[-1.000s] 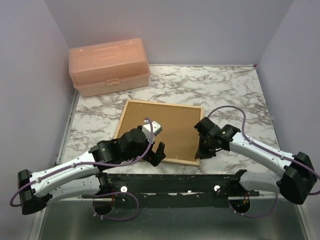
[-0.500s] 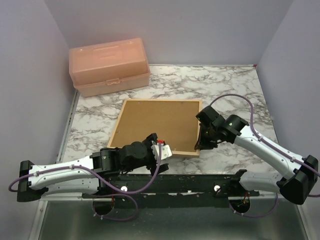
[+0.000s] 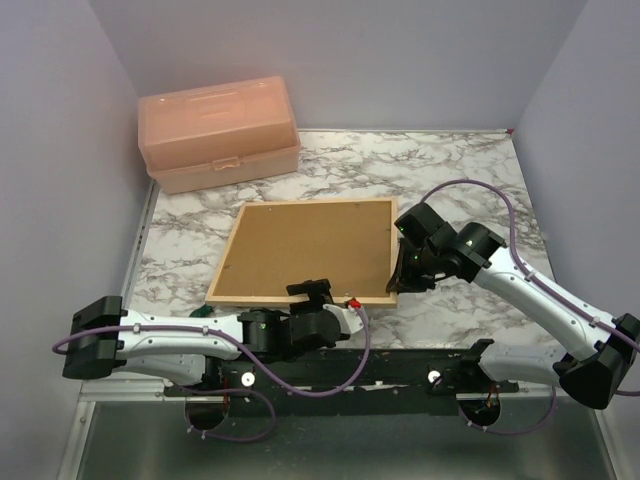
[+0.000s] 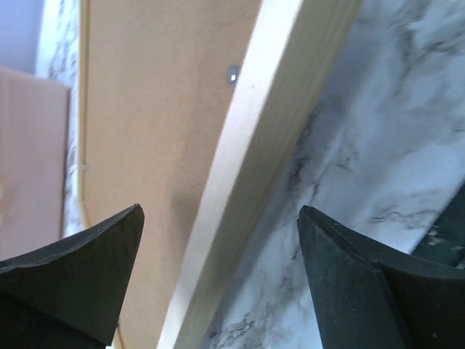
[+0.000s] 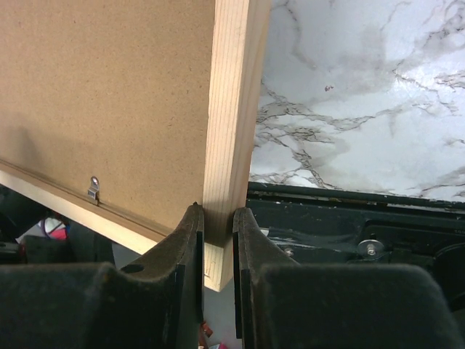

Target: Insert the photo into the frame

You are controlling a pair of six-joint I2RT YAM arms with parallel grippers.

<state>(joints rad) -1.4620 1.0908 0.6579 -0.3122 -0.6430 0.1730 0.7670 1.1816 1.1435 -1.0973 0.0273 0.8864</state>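
— On the marble worktop [image 3: 450, 170], where is the frame, and is the photo in it yet?

— The frame [image 3: 245, 297] is held back up in the middle, its near side lifted. The brown backing board [image 3: 310, 250] is seated inside its bars, and one small metal clip [image 5: 94, 189] shows. No photo is visible. It cannot be told whether it sits under the board, so the task may be nearly done or hardly begun.

— And the arms?

— The right end effector [image 5: 216, 214] is clenched on the frame's right bar, by the near corner. The left end effector [image 4: 219, 218] is released, fingers wide apart, low beside the near bar.

— Room to move?

— The near bar is held up close to the worktop's near edge. Bare marble lies to the right and beyond. A peach toolbox [image 3: 220, 130] stands well apart, far left.
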